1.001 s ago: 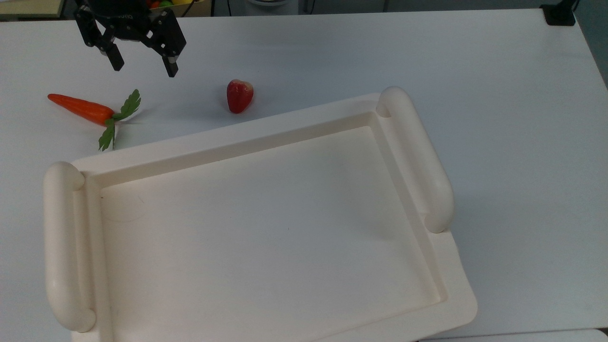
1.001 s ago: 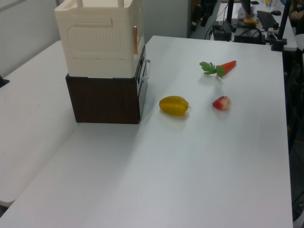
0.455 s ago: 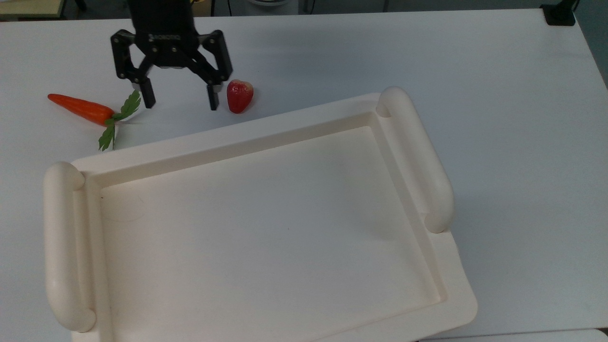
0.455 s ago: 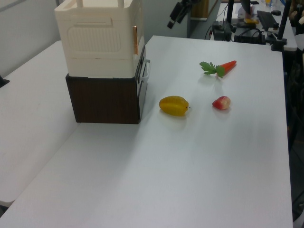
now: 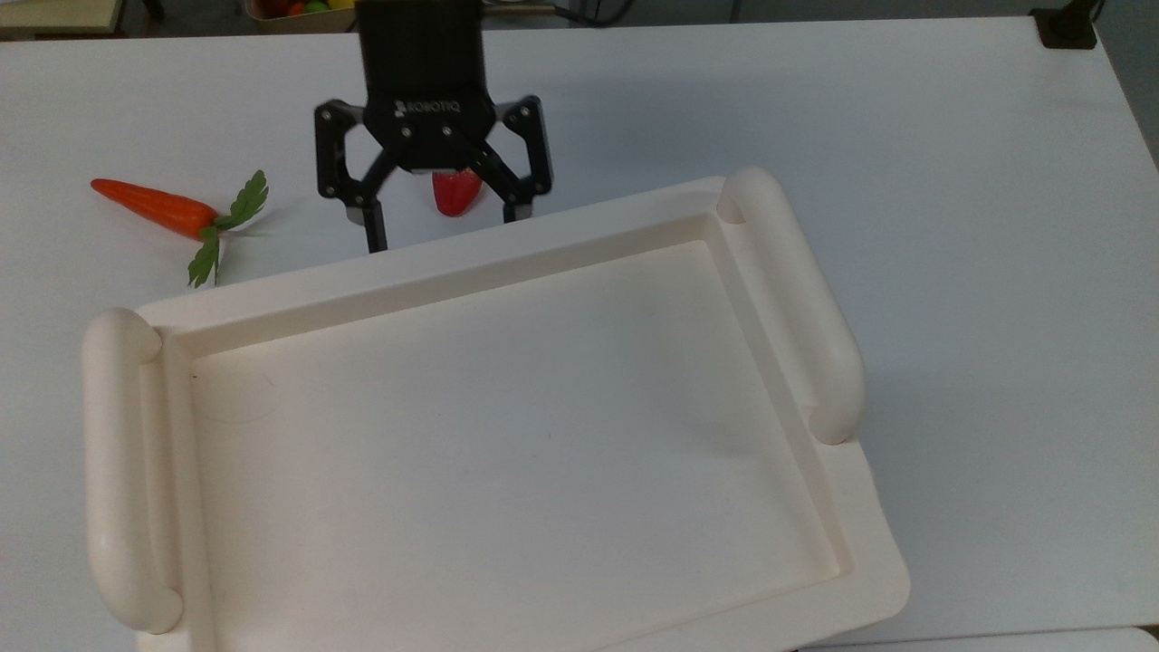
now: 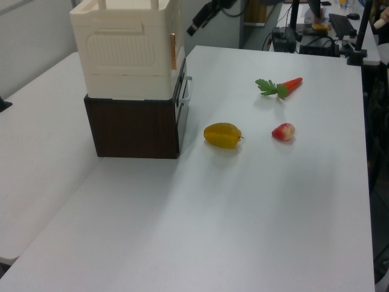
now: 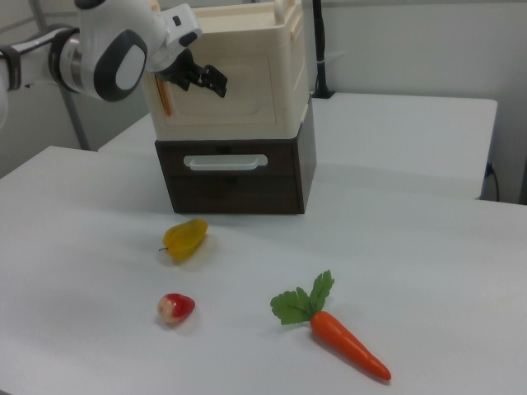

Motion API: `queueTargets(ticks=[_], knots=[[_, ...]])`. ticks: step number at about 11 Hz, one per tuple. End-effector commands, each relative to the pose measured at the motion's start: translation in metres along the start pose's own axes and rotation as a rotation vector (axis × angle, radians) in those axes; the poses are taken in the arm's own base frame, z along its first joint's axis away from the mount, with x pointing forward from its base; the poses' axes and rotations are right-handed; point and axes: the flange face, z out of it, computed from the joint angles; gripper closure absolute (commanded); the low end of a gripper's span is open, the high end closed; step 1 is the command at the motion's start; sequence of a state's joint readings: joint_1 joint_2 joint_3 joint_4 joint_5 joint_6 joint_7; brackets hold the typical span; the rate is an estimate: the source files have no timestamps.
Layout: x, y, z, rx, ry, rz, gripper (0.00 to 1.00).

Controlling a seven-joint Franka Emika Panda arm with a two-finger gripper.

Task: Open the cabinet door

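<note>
The cream-white cabinet [image 6: 124, 52] stands on a dark brown drawer unit [image 6: 137, 126]. Its door [image 7: 247, 90] is the flat panel on the front face and lies flush with the body, with a thin orange strip [image 7: 165, 99] along the right view's left edge. My gripper [image 5: 448, 226] is open and hovers just off the front edge of the recessed top [image 5: 507, 426]. Seen in the right view, the gripper [image 7: 206, 79] hangs in front of the door's upper left part, apart from it. It also appears as the gripper [image 6: 199, 23] beyond the cabinet's front corner.
A white-handled drawer [image 7: 225, 162] sits below the door. On the white table [image 5: 951, 181] lie a carrot [image 5: 154, 206], a red fruit [image 5: 455, 195] partly hidden behind the gripper, and a yellow fruit [image 7: 184, 239] in front of the drawer.
The gripper has travelled from the top view's upper left, rightward and down, to the cabinet's front edge, now covering part of the red fruit. It has stayed open.
</note>
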State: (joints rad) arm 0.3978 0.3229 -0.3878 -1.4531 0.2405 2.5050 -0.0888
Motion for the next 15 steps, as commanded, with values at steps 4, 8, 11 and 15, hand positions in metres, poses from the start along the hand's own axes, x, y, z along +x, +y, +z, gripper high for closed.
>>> queueTargets(ticks=[4, 8, 11, 15], knots=[[0.012, -0.044, 0.023, 0.016, 0.17, -0.002, 0.0], [0.003, -0.065, -0.001, 0.066, 0.022, -0.092, 0.0], [-0.003, -0.072, -0.005, 0.087, -0.059, -0.131, 0.02], [-0.012, -0.075, -0.014, 0.125, -0.165, -0.2, 0.11]])
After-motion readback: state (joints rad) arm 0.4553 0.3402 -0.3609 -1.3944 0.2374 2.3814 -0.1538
